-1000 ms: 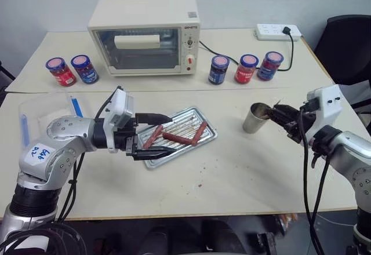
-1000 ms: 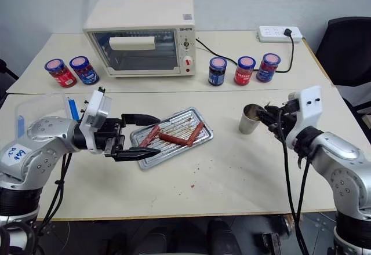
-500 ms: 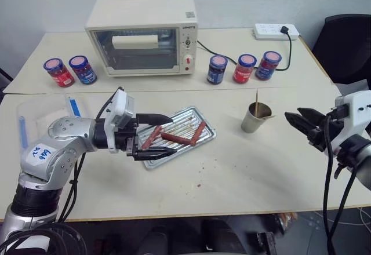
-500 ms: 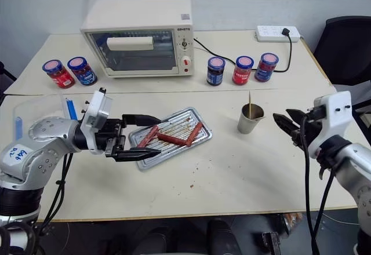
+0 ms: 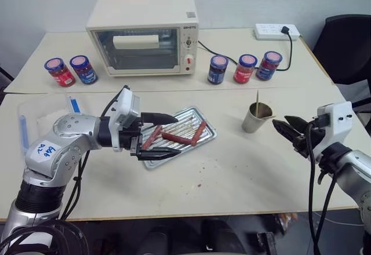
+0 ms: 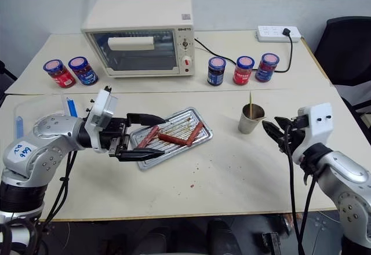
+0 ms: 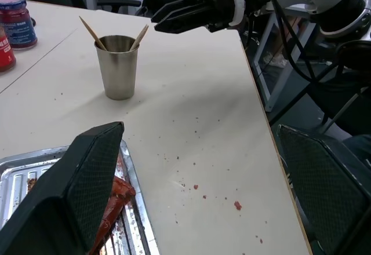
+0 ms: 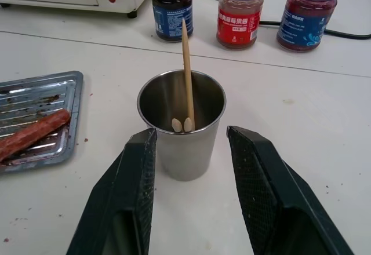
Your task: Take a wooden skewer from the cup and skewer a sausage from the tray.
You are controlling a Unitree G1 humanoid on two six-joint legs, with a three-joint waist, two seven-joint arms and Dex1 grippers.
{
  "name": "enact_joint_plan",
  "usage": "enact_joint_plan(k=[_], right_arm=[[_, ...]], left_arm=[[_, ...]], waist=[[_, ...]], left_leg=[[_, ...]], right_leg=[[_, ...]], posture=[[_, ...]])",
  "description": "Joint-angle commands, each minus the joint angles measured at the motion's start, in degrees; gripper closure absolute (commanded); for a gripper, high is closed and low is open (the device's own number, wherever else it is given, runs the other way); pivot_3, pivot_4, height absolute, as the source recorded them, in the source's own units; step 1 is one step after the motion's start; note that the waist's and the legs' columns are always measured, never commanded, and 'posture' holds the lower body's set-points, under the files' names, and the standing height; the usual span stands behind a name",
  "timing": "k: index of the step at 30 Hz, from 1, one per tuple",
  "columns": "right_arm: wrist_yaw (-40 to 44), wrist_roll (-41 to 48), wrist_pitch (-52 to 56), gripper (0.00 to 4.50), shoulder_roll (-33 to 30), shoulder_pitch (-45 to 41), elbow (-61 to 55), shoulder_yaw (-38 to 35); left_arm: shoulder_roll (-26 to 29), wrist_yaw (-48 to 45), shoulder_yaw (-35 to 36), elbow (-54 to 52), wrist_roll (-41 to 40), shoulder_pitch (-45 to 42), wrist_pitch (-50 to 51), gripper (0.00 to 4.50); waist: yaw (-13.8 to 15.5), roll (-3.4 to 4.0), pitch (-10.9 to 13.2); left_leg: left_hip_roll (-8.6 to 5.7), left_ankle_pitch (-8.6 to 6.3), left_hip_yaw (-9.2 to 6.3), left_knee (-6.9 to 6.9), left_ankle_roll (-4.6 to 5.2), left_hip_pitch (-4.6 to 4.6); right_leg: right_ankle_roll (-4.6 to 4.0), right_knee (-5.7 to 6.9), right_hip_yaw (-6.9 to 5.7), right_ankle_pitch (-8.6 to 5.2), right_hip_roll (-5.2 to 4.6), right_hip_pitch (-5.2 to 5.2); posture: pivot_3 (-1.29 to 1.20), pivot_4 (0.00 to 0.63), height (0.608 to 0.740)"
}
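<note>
With its fingers apart and empty, the right tool (image 6: 272,131) is being lined up just short of the cup (image 8: 182,124), where a skewer (image 8: 186,72) is leaning, and should be closed only on that stick, not the rim.

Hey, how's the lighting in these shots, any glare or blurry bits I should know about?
Head views: even, soft light, faint shadows under the tray and cup, slight sheen on the oven glass. Left wrist view: the near fingers loom dark and soft. Right wrist view: the cup's wall is a dull, plain grey; the skewer is crisp.
</note>
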Motion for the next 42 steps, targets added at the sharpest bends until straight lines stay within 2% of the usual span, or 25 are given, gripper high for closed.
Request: enact_joint_plan(k=[1,15,22,42], right_arm=[[0.47,-1.10,-2.47,2.49,0.29,-0.99,0.76,0.39],[1.59,-2.53,-4.10,2.49,0.06,-1.44,2.69,1.43],[1.59,-2.06,-3.86,2.49,-0.59,0.15,1.63,-0.44],[1.73,-3.20,-4.79,2.49,-0.01,-2.86,4.76,0.75]], left_arm=[[0.36,0.07,1.16,-1.23,-0.48,-0.66,-0.17,0.00],[0.57,0.56,1.68,-1.53,-0.63,-0.67,-0.05,0.00],[0.65,0.26,1.66,-0.95,-0.39,-0.99,-0.31,0.00],[0.50,-0.11,1.46,-0.39,0.14,-1.66,-0.58,0.00]], waist=[[-0.01,0.00,0.00],[-0.01,0.00,0.00],[0.01,0.00,0.00],[0.01,0.00,0.00]], left_leg=[[0.00,0.00,-0.01,0.00,0.00,0.00],[0.00,0.00,-0.01,0.00,0.00,0.00],[0.00,0.00,0.00,0.00,0.00,0.00],[0.00,0.00,-0.01,0.00,0.00,0.00]], right_leg=[[0.00,0.00,-0.01,0.00,0.00,-0.01],[0.00,0.01,-0.01,0.00,0.00,0.00],[0.00,0.01,0.00,0.00,0.00,0.00],[0.00,0.01,-0.01,0.00,0.00,-0.01]], posture=[[0.00,0.150,0.740],[0.00,0.150,0.740],[0.00,0.150,0.740],[0.00,0.150,0.740]])
